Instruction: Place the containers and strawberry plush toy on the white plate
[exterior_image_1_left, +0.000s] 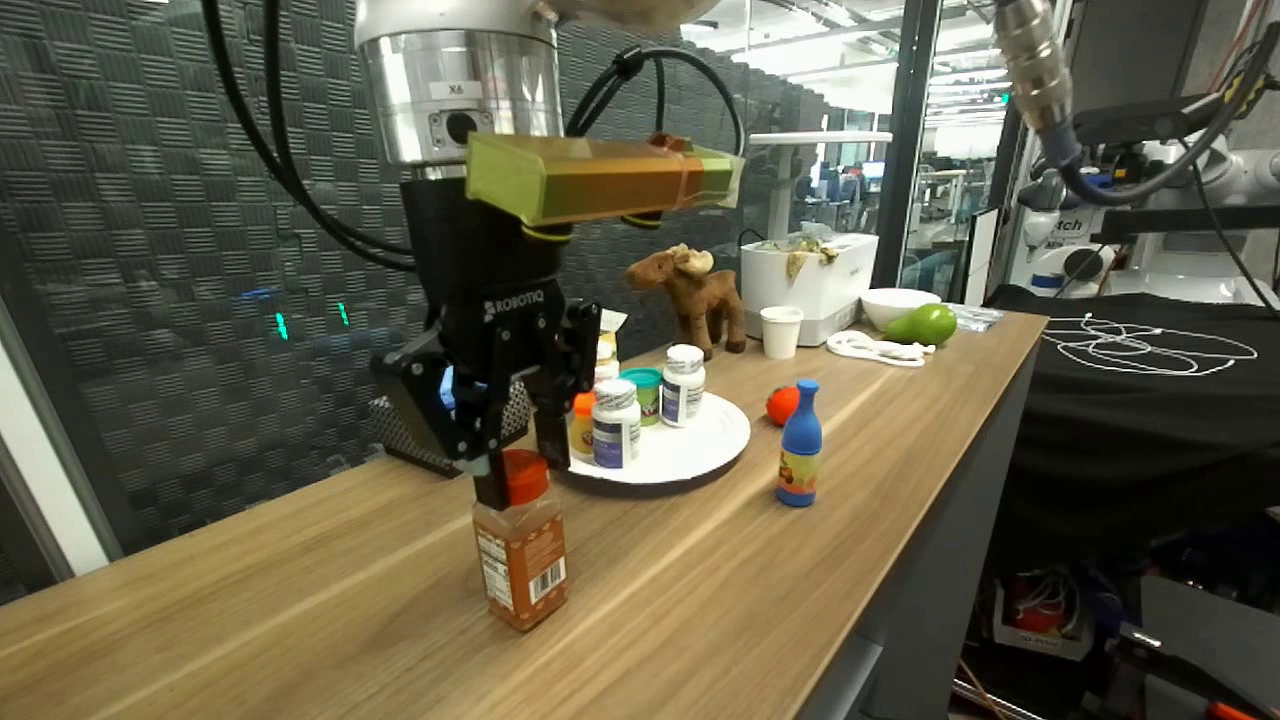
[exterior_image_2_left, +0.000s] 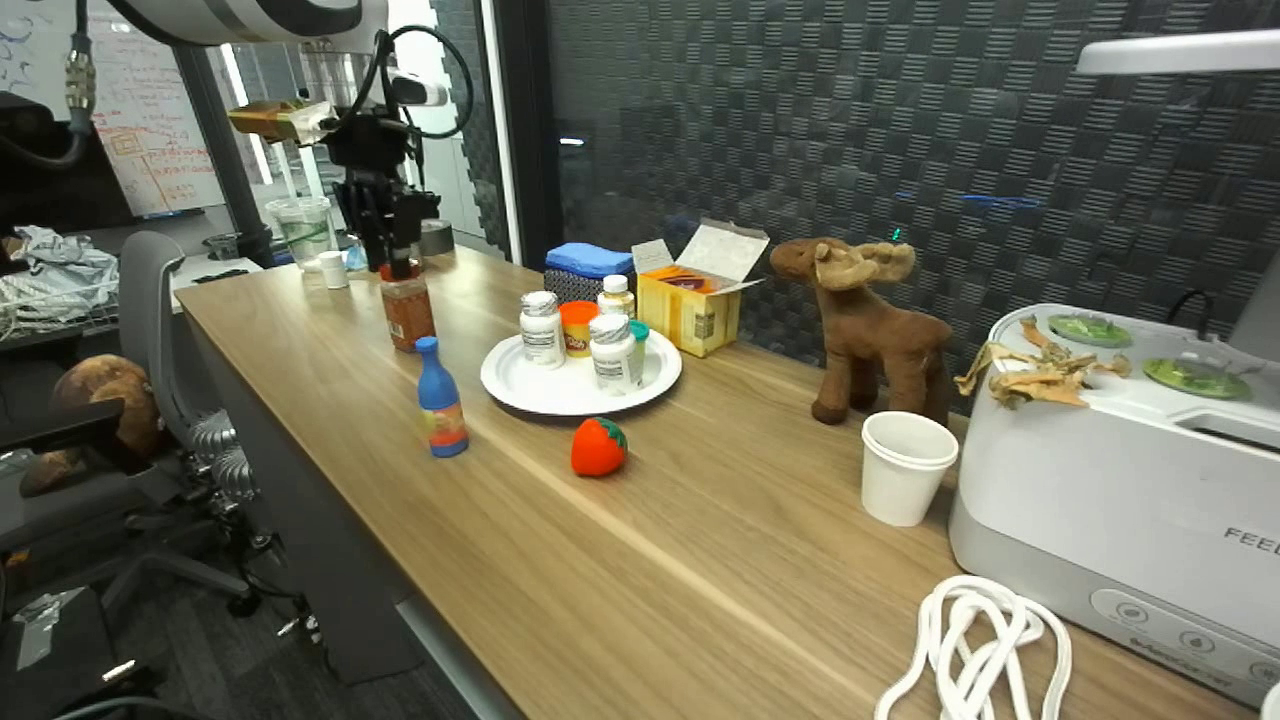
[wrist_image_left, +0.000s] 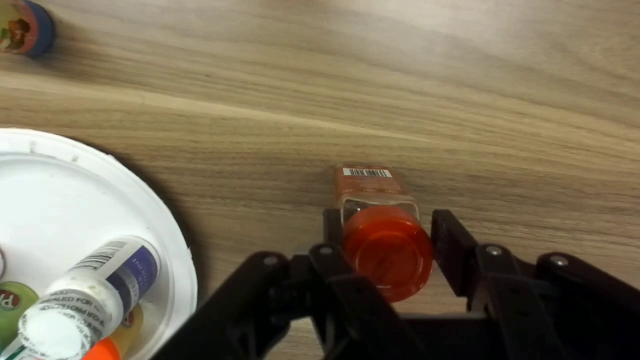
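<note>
Our gripper (wrist_image_left: 388, 227) jaws flank red cap (wrist_image_left: 387, 255) of spice btl (exterior_image_1_left: 525, 565) — we can't tell if clamped; white plate (exterior_image_1_left: 695, 450) sits toward wall edge of worktop (exterior_image_2_left: 650, 570).

yellow box (exterior_image_2_left: 692, 320): opened at the top
paper cups (exterior_image_2_left: 895, 490): stacked
toy moose (exterior_image_2_left: 882, 340): stood near the paper cups
white machine (exterior_image_2_left: 1090, 540): topped with tan bits (exterior_image_2_left: 1042, 385)
white cord (exterior_image_2_left: 985, 655): laid in loops
green fruit (exterior_image_1_left: 928, 325): set near a white bowl (exterior_image_1_left: 890, 304)
</note>
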